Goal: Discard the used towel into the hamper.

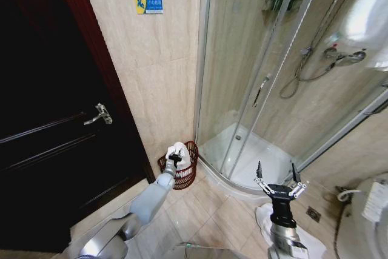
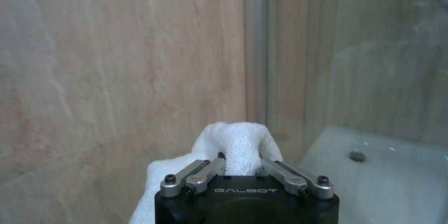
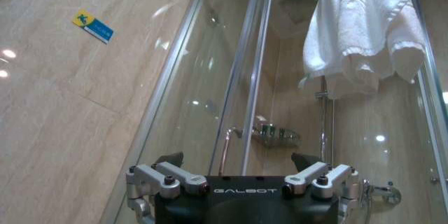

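Head view: the hamper sits on the tiled floor at lower centre of the frame, in the corner between the beige tiled wall and the curved glass shower enclosure, just right of the dark door. It is a small dark red-brown openwork basket. The left arm reaches from the lower left of the frame up to the hamper; the left gripper is over the hamper's mouth, fingers closed on the white towel, which bulges above the rim with its lower part inside the basket. Left wrist view: the towel rises as a white hump pinched between the two metal fingers at lower centre, tiled wall and shower frame behind. The right gripper stands at lower right of the head view, pointing upward with its fingers spread apart, holding nothing, above the floor in front of the shower tray. Right wrist view: its fingers are apart at the bottom of the frame; a second white towel hangs at upper right, over the glass; a blue and yellow sticker is on the wall at upper left
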